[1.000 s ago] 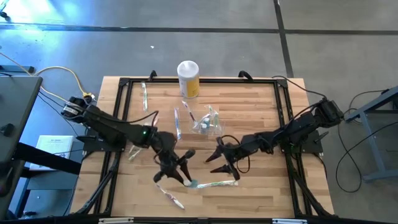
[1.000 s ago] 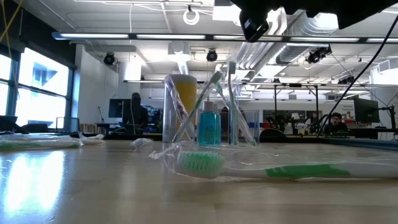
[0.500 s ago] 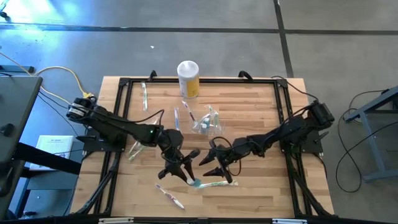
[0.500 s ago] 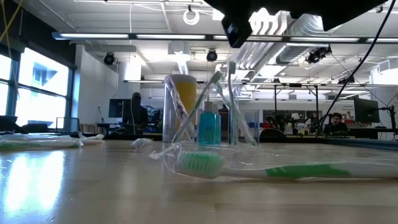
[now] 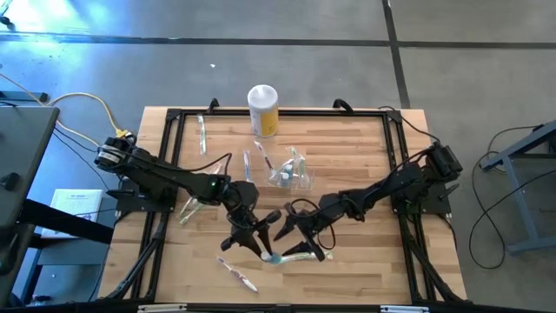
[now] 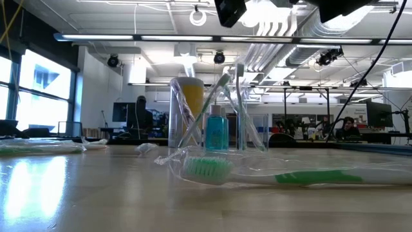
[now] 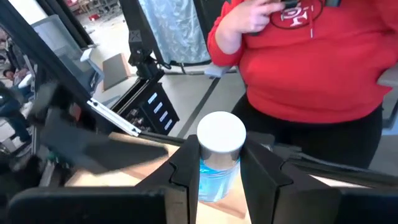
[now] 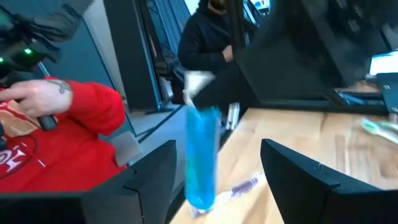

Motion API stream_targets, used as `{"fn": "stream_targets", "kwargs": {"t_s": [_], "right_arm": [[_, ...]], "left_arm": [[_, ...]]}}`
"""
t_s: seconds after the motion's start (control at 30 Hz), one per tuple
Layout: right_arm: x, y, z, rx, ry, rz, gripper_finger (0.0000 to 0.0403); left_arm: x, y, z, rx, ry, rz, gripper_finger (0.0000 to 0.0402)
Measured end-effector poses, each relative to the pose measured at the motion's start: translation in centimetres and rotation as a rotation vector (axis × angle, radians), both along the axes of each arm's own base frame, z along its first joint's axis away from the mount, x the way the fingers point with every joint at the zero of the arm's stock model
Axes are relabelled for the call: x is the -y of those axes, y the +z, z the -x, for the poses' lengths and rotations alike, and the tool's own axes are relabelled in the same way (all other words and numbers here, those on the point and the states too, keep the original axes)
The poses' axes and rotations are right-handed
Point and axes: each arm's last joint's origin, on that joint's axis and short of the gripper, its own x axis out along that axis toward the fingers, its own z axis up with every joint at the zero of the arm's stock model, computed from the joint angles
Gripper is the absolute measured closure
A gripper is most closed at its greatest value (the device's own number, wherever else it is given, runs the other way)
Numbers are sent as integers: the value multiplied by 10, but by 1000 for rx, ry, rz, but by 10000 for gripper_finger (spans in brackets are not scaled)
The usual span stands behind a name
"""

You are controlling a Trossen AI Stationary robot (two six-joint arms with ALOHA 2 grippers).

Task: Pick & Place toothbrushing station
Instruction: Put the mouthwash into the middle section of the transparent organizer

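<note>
At the middle of the wooden table (image 5: 347, 165) stands the small clear plastic holder (image 5: 289, 171), with wrapped toothbrushes leaning in it and a little blue bottle inside (image 6: 216, 133); behind it is the tall yellow canister with a white lid (image 5: 263, 109). A green-bristled toothbrush in clear wrap (image 6: 277, 174) lies flat near the front edge, well below both grippers. The left wrist view shows what the left gripper (image 5: 252, 241) carries: a small bottle of blue liquid with a white cap (image 7: 219, 155), pinched between its two dark fingers (image 7: 185, 168). From above, that bottle shows only as a teal speck. The right gripper (image 5: 295, 236) hovers close beside it, fingers spread wide and holding nothing. Both arms reach inward well above the front of the table. A person in a red top (image 7: 311, 56) sits at the front of the table.
</note>
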Motion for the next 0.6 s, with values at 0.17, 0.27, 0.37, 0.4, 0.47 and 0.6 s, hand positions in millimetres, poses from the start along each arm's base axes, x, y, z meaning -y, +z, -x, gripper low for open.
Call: {"fn": "stream_targets", "kwargs": {"t_s": [0.17, 0.27, 0.37, 0.4, 0.47, 0.6], "right_arm": [[0, 2, -3, -24, -1, 9, 178], [0, 5, -5, -37, 0, 13, 178], [-1, 2, -5, -79, 41, 22, 178], [-2, 1, -4, -87, 62, 20, 178], [-2, 1, -4, -99, 90, 4, 178], [-3, 1, -3, -105, 98, -4, 178]], "left_arm": [[0, 1, 0, 17, -1, -6, 323], [0, 1, 0, 21, -1, -5, 323], [0, 0, 0, 12, 1, -7, 323], [0, 0, 0, 6, 6, -8, 323], [0, -1, 0, 0, 19, -13, 323], [-1, -1, 0, -2, 23, -13, 323]]}}
